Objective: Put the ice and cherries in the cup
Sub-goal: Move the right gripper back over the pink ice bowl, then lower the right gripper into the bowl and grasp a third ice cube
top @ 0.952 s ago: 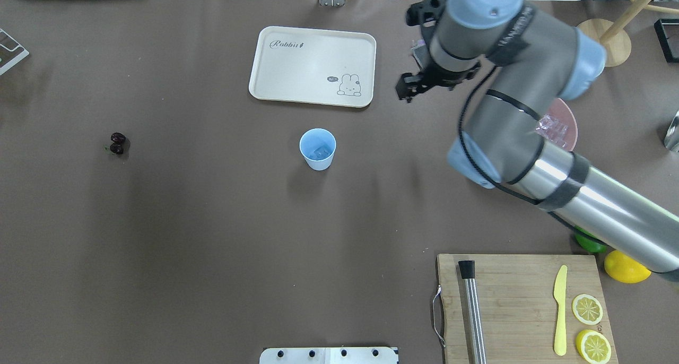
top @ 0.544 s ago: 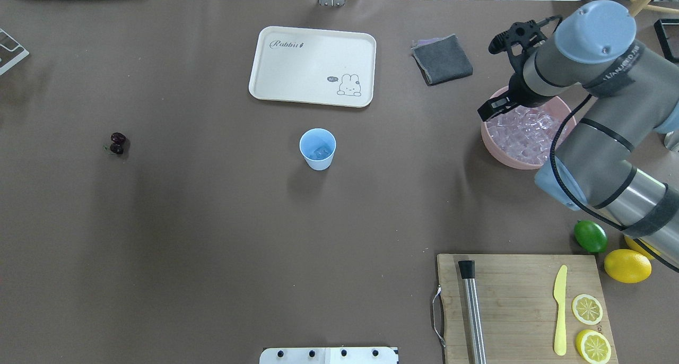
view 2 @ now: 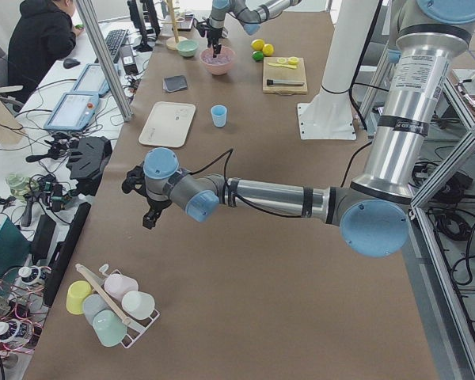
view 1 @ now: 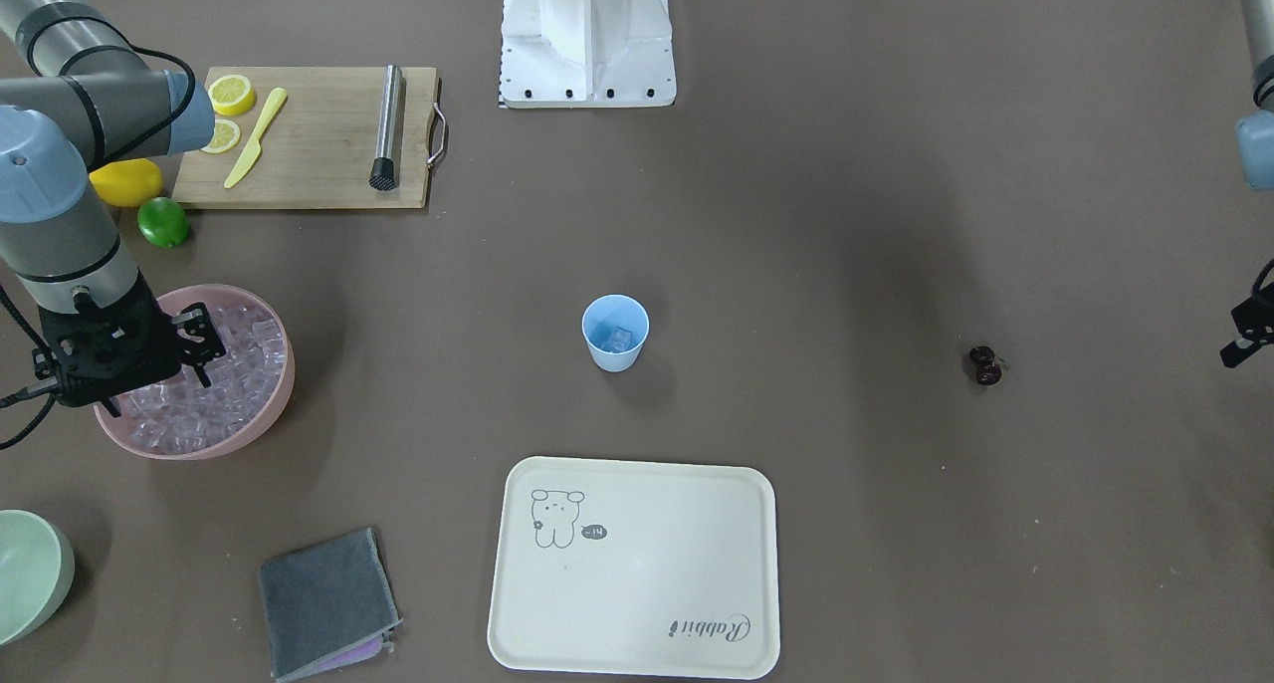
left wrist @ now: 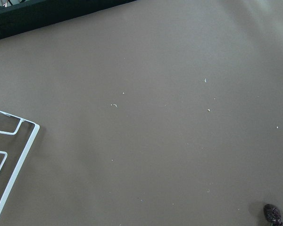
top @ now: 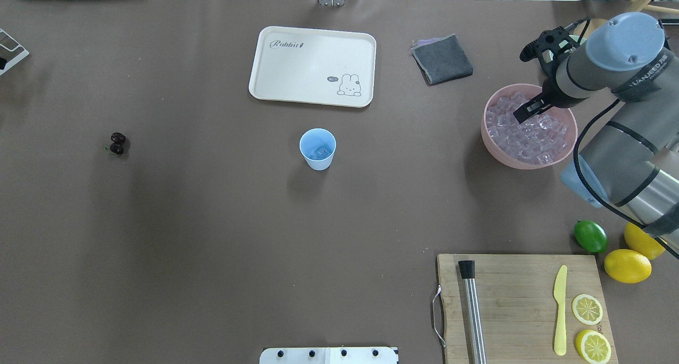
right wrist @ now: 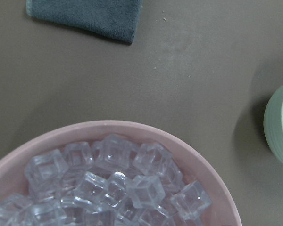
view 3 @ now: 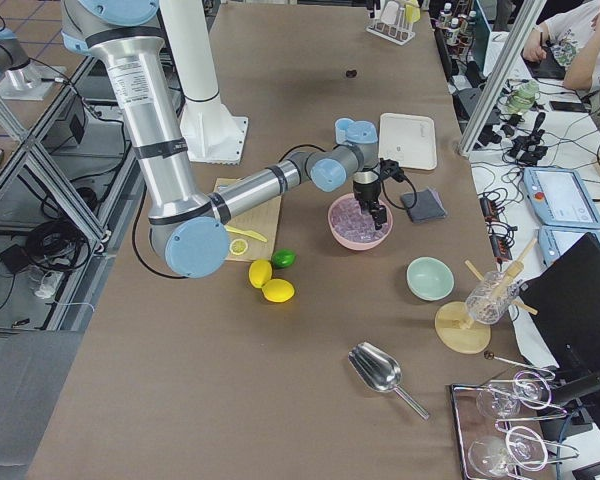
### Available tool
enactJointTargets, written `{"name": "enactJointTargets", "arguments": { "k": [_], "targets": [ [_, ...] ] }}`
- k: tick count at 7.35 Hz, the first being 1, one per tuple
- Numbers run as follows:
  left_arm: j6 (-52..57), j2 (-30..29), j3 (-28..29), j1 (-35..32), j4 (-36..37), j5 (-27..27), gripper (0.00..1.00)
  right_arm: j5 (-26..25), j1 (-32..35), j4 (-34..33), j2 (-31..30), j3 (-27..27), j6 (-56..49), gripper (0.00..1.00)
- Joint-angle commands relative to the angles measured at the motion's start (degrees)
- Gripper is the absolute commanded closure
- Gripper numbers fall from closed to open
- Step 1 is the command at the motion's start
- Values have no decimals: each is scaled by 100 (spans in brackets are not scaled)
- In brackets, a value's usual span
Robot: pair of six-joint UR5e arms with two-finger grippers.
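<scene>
The right tool [view 1: 202, 347] hangs low over the pink bowl [top: 486, 132] at the desk's [top: 212, 221] right end, its tips just above the heap of ice [top: 530, 137] that fills the bowl. From the front-facing camera its two fingers look spread with nothing between them, though dark fingers against the cubes make that hard to be sure of. The right wrist camera looks straight down on the far rim of the bowl and the clear cubes packed against it. The corner of a grey cloth [right wrist: 92, 16] lies beyond the bowl, and the edge of a pale green bowl [right wrist: 280, 127] shows to one side.

The cup [top: 318, 148] stands upright near the middle of the desk, just in front of the cream tray [top: 313, 66] and well apart from the right tool. A few pieces of ice rest at its bottom.

The cherries [top: 117, 143] lie on the bare desk far to the cup's left. The left tool [view 2: 149, 217] hovers above the desk further out still, past the cherries and not touching them. In its wrist view the cherries barely enter at the lower right corner. Whether this tool's fingers are parted or closed cannot be told: only its edge shows in the front-facing view.
</scene>
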Motion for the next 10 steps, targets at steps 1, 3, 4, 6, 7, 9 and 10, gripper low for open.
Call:
{"name": "enactJointTargets", "arguments": {
  "k": [1,3,4,6,7,9,10],
  "targets": [
    [-1,-18,51,28,-9,2,2,-86,-8,10,-172,-22,0,12],
    [-10,-18,43,37,-18,2,2,-104,-130,19,-173,13,105,12],
    [-10,-18,51,37,-9,2,2,-130,-192,19,-173,5,158,12],
    [-1,-18,113,37,-18,2,2,-182,-245,19,-138,-4,185,16],
    [-1,-18,113,63,-18,2,2,-235,-245,11,-103,-30,115,22],
    [-10,-18,157,89,-27,2,2,-340,-254,10,-85,-153,35,25],
    [-10,-18,183,90,-27,2,2,-437,-263,11,-76,-188,35,25]
  ]
}}
